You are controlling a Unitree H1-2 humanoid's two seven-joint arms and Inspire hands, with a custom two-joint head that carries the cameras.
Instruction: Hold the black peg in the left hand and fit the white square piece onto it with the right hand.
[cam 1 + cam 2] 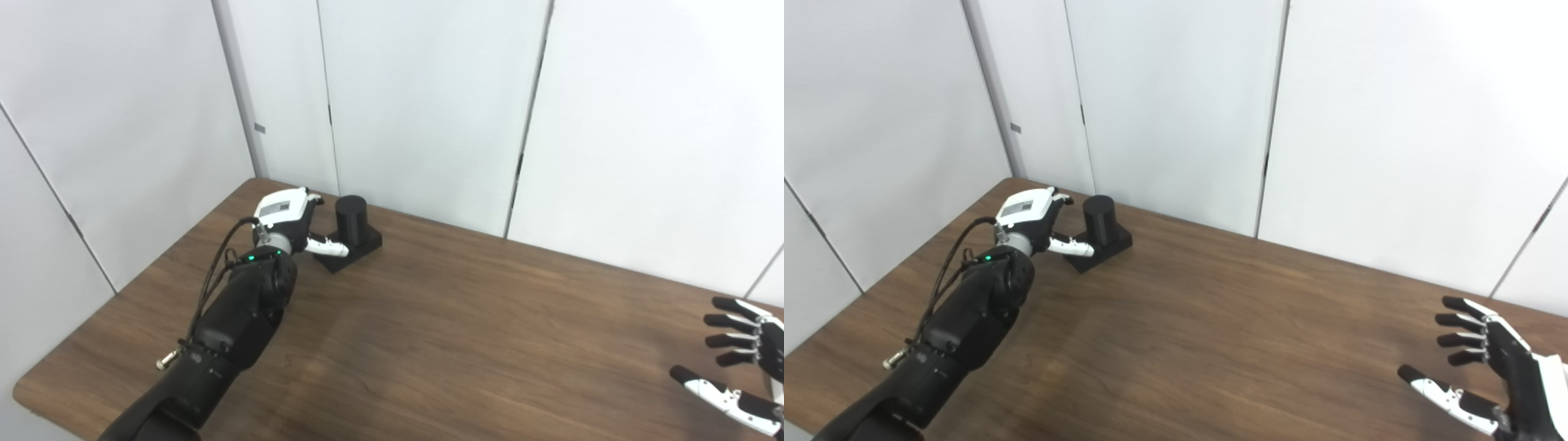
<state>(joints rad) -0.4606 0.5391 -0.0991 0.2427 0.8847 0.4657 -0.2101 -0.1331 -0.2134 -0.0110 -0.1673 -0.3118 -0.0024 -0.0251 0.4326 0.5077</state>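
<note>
The black peg (351, 219) is a round cylinder standing upright on a black square base (361, 245), at the far left of the brown table (465, 331). My left hand (293, 220) is right beside the peg on its left, open, with the thumb reaching along the front of the base and the fingers spread toward the cylinder. It does not hold the peg. My right hand (1488, 367) hovers open and empty over the table's right side. No white square piece is in view.
White wall panels (429, 92) stand close behind the table's far edge. The table's left edge (122, 294) runs near my left arm.
</note>
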